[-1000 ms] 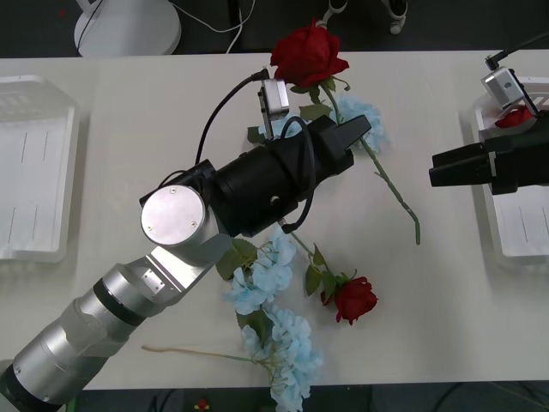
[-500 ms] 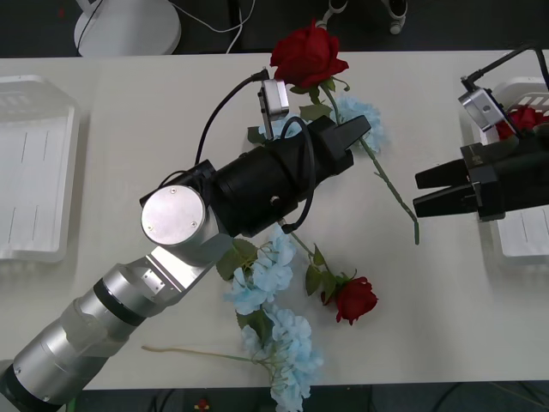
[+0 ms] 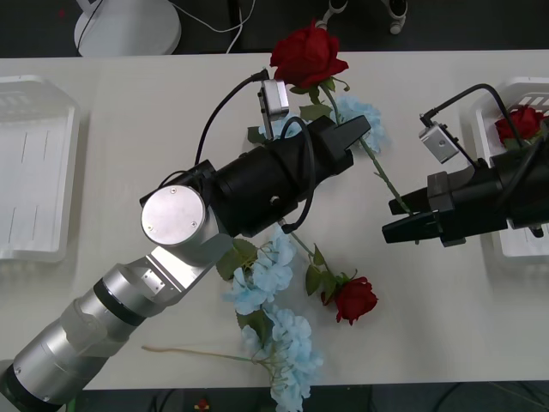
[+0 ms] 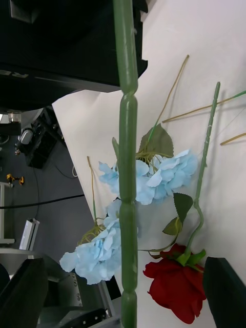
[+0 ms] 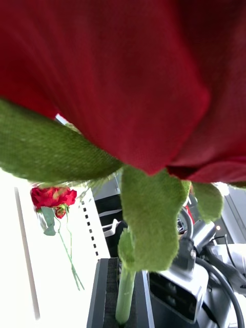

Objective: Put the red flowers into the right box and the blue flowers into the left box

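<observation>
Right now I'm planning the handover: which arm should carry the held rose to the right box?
Right. The right gripper is open around the stem of the rose and sits beside the right box. The left gripper holds the rose mid-table, farther from that box.

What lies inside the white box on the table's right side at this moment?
Two red roses with their green leaves lie in the right box. The right gripper and its arm cover much of the box's floor, so anything beneath them is hidden.
</observation>
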You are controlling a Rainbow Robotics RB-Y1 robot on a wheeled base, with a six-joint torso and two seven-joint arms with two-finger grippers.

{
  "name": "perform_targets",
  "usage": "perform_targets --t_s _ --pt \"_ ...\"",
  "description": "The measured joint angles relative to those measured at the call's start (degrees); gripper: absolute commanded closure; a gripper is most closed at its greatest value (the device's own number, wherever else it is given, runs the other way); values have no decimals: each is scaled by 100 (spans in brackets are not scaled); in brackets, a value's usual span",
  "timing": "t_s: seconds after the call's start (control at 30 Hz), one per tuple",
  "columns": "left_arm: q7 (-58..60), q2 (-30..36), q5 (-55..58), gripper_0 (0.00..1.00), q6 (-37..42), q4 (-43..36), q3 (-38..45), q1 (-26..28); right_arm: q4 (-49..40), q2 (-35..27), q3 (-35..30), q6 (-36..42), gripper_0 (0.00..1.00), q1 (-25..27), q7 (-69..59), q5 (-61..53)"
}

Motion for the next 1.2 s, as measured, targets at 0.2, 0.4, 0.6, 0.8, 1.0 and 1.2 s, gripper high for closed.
perform_targets --t_s 0.2,0.4,0.6,0.8,1.0,1.2 --pt "0 0 4 100 0 1 0 0 -49 0 46 -1 100 0 -210 50" --pt "0 0 27 100 0 1 0 0 -49 0 62 -4 100 0 -329 76" --pt "0 0 34 100 0 1 0 0 -49 0 62 -5 100 0 -371 78" --pt "0 0 46 92 0 3 0 0 -53 0 62 -33 100 0 -503 138" --pt "0 0 66 0 -1 7 1 0 -53 0 63 -34 100 0 -524 245" --pt "0 1 109 0 -2 9 2 0 -53 0 63 -35 100 0 -571 272"
